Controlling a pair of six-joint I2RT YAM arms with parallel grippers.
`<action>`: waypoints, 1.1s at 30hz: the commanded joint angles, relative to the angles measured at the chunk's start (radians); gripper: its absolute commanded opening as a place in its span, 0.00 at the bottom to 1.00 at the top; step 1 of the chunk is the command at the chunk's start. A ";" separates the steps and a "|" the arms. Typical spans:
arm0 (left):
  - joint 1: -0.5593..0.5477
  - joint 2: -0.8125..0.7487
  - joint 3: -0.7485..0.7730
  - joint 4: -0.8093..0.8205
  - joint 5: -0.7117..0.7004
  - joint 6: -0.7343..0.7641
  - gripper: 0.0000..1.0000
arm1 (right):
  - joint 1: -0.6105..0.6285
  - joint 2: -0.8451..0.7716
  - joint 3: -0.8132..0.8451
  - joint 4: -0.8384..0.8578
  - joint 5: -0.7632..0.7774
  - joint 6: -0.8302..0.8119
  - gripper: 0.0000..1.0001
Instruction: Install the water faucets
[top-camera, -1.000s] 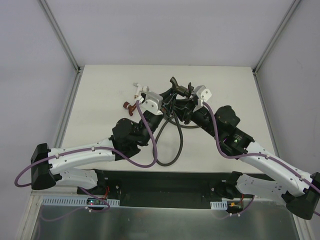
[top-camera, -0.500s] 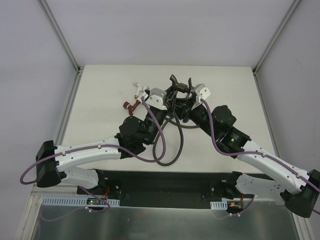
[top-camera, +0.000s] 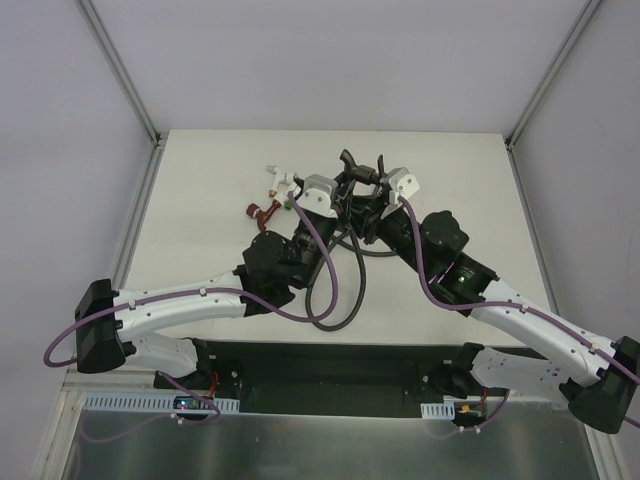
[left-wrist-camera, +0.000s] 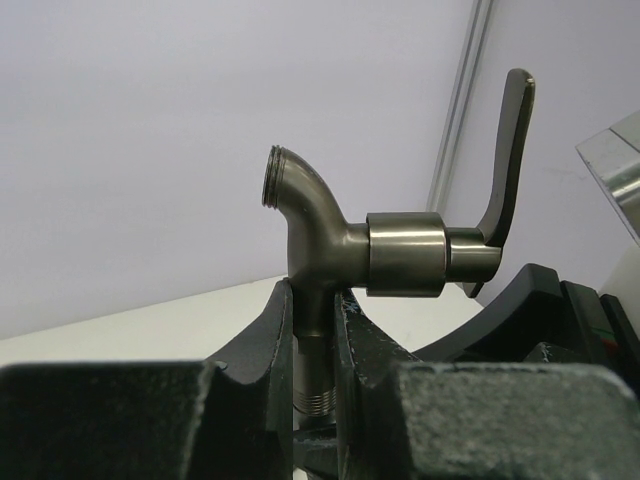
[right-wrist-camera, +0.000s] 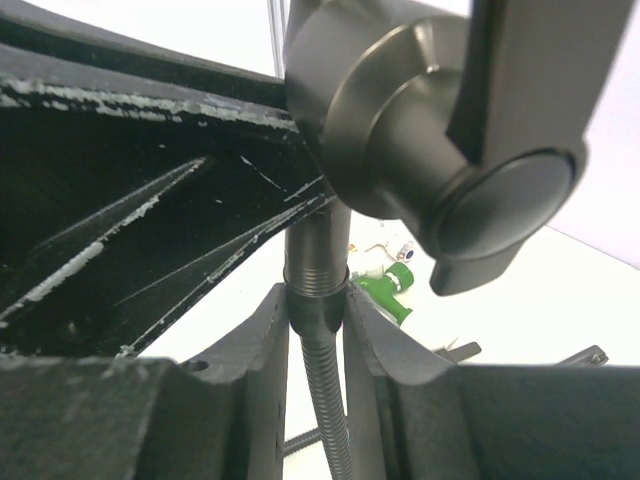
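— Item one?

— Metal faucet (left-wrist-camera: 400, 262), grey-brown, lever handle pointing up. It is held off the surface (top-camera: 200, 200), between the two arms at the far middle. The left pincer (left-wrist-camera: 315, 330) is clenched on its threaded stem, spout turned away.

— Item two?

— Hose (right-wrist-camera: 325, 400), dark and flexible, looping back toward the arm bases. The right pincer (right-wrist-camera: 315, 320) is grasping its end collar, directly under the faucet's thread.

— Anything different from a second ago?

— The left arm has swung in toward the right one, and the two wrists now sit closer together. The faucet stem stands in line with the hose end. They look to be touching, though I cannot tell whether any thread has caught.

— Meaning?

— I judge the joining of this pair to be at the screwing-on stage, which is not yet done.

— Remaining stock?

— Red faucet (top-camera: 261, 212), white faucet (top-camera: 277, 178) and green faucet (right-wrist-camera: 385, 285). All three lie loose on the surface just left of the pincers, uninstalled.
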 joint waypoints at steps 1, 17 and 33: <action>-0.036 -0.044 -0.006 -0.034 0.053 -0.022 0.14 | -0.023 -0.014 0.020 0.199 0.034 -0.003 0.02; -0.009 -0.185 -0.043 -0.166 0.188 -0.079 0.57 | -0.064 -0.009 0.013 0.210 -0.109 -0.005 0.02; 0.401 -0.388 -0.045 -0.499 0.981 -0.254 0.82 | -0.098 -0.006 0.028 0.179 -0.297 -0.011 0.02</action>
